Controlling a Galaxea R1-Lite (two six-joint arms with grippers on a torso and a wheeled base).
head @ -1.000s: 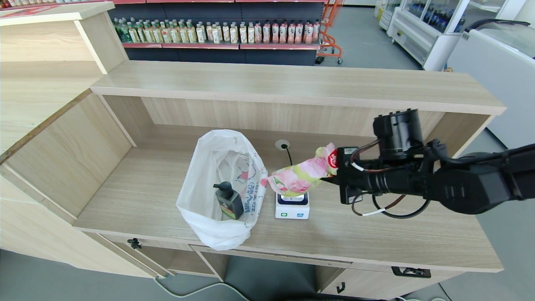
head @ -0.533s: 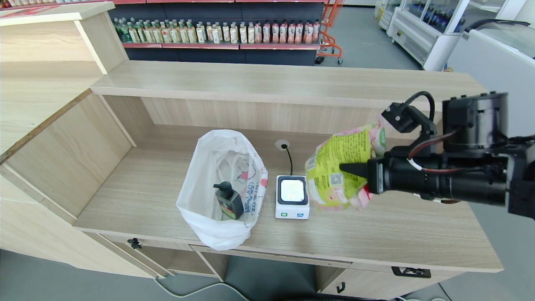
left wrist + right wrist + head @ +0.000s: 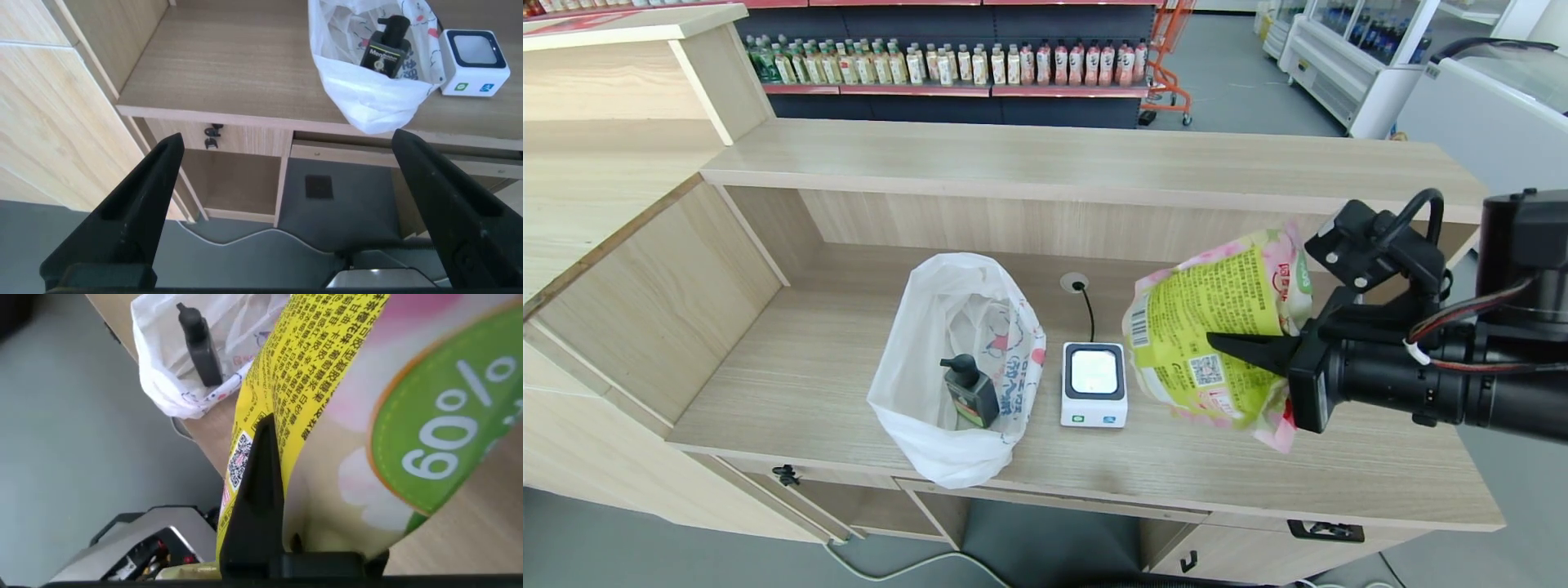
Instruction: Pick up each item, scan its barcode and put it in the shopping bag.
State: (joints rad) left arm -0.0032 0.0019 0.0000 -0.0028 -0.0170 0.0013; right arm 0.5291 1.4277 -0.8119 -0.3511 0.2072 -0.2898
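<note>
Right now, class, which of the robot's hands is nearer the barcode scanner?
Right. The right hand holds the snack pouch above the counter, just right of the scanner. The open left hand hangs out in front of the counter, beyond the shopping bag.

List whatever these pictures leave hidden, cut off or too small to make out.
- Head view: the right pincer's far finger is behind the pouch it grips.
- Head view: the pouch's far face is turned away.
- Head view: the bag's folds hide whatever lies beneath the pump bottle.
- Right wrist view: the pouch's ends run past the picture's edges.
</note>
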